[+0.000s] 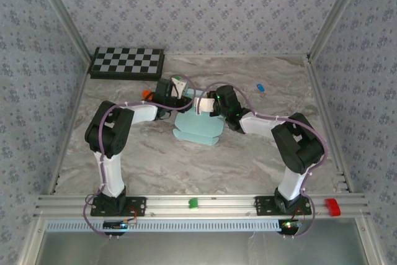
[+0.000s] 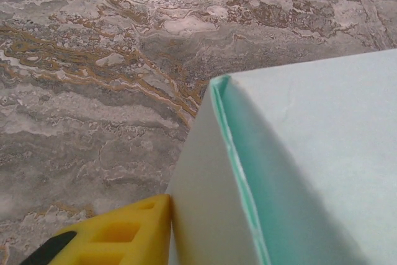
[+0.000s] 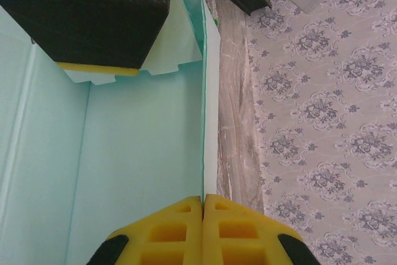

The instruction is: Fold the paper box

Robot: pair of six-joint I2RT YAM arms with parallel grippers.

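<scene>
The paper box [image 1: 197,130] is pale aqua card, partly set up, standing mid-table between the two arms. My left gripper [image 1: 178,93] hangs over its far left corner. In the left wrist view one yellow finger [image 2: 124,234] touches the outside of an upright box wall [image 2: 205,203], and the box hides the other finger. My right gripper [image 1: 203,105] comes in from the right. In the right wrist view its fingertips [image 3: 203,200] are pressed together on the thin edge of a side wall [image 3: 209,122]. The box's open inside [image 3: 136,153] lies to their left.
A black-and-white checkerboard [image 1: 127,62] lies at the back left. A small blue piece [image 1: 260,87] sits on the marble at the back right, and something orange [image 1: 146,94] shows behind the left arm. Green [image 1: 193,203] and red [image 1: 332,206] blocks rest on the front rail. Patterned walls enclose the table.
</scene>
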